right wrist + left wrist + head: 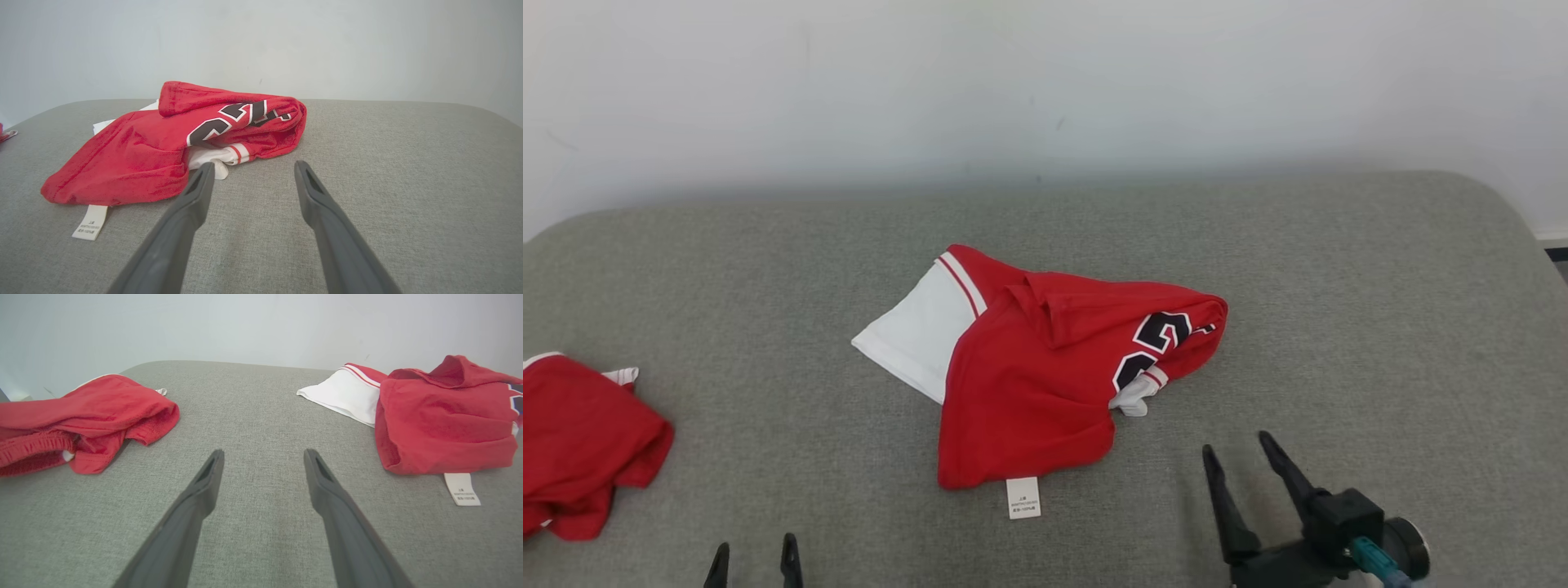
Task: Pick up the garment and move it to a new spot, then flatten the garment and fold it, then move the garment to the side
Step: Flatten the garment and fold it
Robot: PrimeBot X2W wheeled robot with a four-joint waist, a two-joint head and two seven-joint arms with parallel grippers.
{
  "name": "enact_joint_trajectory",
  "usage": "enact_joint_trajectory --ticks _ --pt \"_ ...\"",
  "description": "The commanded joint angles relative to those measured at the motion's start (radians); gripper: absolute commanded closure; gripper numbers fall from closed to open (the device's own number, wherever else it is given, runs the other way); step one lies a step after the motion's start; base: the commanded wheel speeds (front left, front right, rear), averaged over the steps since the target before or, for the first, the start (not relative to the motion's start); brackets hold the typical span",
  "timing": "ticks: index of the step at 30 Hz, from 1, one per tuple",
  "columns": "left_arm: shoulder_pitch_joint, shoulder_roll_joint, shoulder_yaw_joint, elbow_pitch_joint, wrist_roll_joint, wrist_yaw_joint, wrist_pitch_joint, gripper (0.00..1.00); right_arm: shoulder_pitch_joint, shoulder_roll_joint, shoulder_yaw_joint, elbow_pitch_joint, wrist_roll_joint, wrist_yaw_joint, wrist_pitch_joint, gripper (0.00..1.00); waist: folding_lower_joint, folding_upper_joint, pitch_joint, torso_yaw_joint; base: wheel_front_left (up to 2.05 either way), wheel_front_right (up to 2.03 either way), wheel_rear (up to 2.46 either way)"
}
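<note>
1. Garment sits crumpled near the middle of the grey cushion: mostly red, a white panel sticking out at its far-left side, dark white-edged numerals on the right fold.
2. A white cuff with a red stripe pokes out under the numerals, on the near-right side.
3. White tag hangs off the near hem, flat on the cushion, print too small for me to read.
4. My right gripper is at lower right, fingers spread wide, nothing between them. The tips point toward the garment's near-right edge, close to it but apart in the head view.
5. My left gripper pokes up from the bottom edge, left of the tag. Its wrist view shows the fingers spread and empty over bare cushion between the two cloths.
6. Red cloth is bunched at the cushion's left edge, well apart from the garment, with a bit of white trim at its far side.
7. Pale wall runs behind the cushion.
</note>
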Motion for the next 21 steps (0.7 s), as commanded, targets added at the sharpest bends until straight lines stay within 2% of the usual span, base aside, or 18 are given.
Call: enact_joint_trajectory --ticks 1,5,10,16,21 --pt "-0.012 -0.001 -0.006 0.003 -0.005 -0.004 -0.003 0.00 -0.021 0.003 0.018 -0.008 0.009 0.001 0.000 0.00 0.0000 0.0000 0.012 0.023 0.00 0.00 0.00" --pt "-0.027 -0.002 -0.025 0.005 -0.014 -0.004 -0.003 0.00 -0.045 0.004 0.067 -0.006 0.022 0.001 0.000 0.00 0.0000 0.0000 0.025 0.065 0.00 0.00 0.00" --pt "-0.033 -0.001 -0.049 0.019 -0.021 -0.005 -0.003 0.00 -0.102 0.004 0.180 0.018 0.041 0.001 0.000 0.00 0.0000 0.0000 0.039 0.147 0.00 0.00 0.00" --pt "-0.029 -0.002 -0.067 0.029 -0.031 -0.005 -0.003 0.00 -0.173 -0.005 0.297 0.093 0.064 0.001 0.000 0.00 0.0000 0.0000 0.051 0.249 0.00 0.00 0.00" --pt "-0.029 -0.002 -0.085 0.030 -0.038 -0.004 -0.003 0.00 -0.220 -0.013 0.340 0.183 0.062 0.001 0.000 0.00 0.0000 0.0000 0.067 0.325 0.00 0.00 0.00"
